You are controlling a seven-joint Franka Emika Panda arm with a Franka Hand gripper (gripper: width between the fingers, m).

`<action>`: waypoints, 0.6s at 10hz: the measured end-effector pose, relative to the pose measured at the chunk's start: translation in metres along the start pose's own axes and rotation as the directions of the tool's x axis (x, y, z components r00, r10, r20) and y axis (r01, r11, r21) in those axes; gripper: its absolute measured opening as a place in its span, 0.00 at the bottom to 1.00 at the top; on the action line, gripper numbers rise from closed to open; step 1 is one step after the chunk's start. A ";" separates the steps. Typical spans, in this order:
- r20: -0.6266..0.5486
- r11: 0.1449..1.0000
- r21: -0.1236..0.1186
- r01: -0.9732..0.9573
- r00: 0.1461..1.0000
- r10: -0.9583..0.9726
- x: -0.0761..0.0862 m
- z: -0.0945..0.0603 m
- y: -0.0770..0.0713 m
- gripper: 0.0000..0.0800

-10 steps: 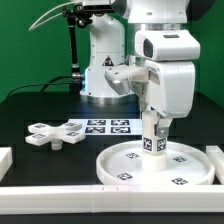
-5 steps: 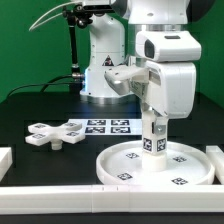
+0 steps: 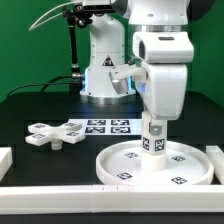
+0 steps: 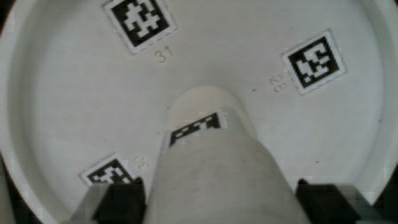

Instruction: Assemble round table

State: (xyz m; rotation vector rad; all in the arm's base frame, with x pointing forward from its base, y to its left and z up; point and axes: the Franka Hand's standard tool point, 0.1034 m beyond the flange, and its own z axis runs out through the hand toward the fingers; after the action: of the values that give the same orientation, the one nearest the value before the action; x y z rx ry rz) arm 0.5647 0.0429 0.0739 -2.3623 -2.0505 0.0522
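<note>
- Nearest to me, a white border rail (image 3: 70, 190) is running along the bottom of the exterior view. Just behind it the round disc (image 3: 115, 168) is lying flat at the lower right, rim upward.
- The leg (image 3: 152, 142) is standing upright over the middle of that disc, with its lower end down at the disc's floor.
- The claw (image 3: 152, 122) is reaching straight down and clamping the leg by its upper end, and the leg is standing in the disc directly beneath it. In the wrist view the dark fingers (image 4: 121, 205) are sitting on either side of the white cylinder, which is pointing away toward the disc's centre.
- The step in hand looks to me like seating the leg in the centre of the disc. Doing it well means keeping the leg plumb, pressing or turning straight along its axis, and avoiding any sideways drag that could slide the disc. The claw should not be letting go until the leg is standing firm on its own.
- Farther back, at the left middle of the exterior view, the cross base (image 3: 55, 133) is lying flat on the dark table, well apart from the claw.
- Just beyond it the marker board (image 3: 108, 126) is lying near the centre of the frame.
</note>
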 end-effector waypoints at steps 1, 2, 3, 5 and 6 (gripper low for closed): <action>0.002 0.997 0.007 -0.072 0.997 0.072 0.000 0.000 0.000 0.51; -0.002 0.987 0.007 -0.160 0.987 0.160 -0.001 0.000 0.000 0.51; -0.001 0.973 0.007 -0.232 0.973 0.232 -0.001 0.000 0.000 0.51; -0.002 0.930 0.008 -0.368 0.930 0.369 0.000 0.000 0.000 0.51; -0.001 0.919 0.009 -0.394 0.919 0.394 0.000 0.000 0.000 0.51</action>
State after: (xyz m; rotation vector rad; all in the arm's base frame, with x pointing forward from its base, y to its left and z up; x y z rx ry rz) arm 0.5645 0.0427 0.0739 -2.7252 -1.5329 0.0598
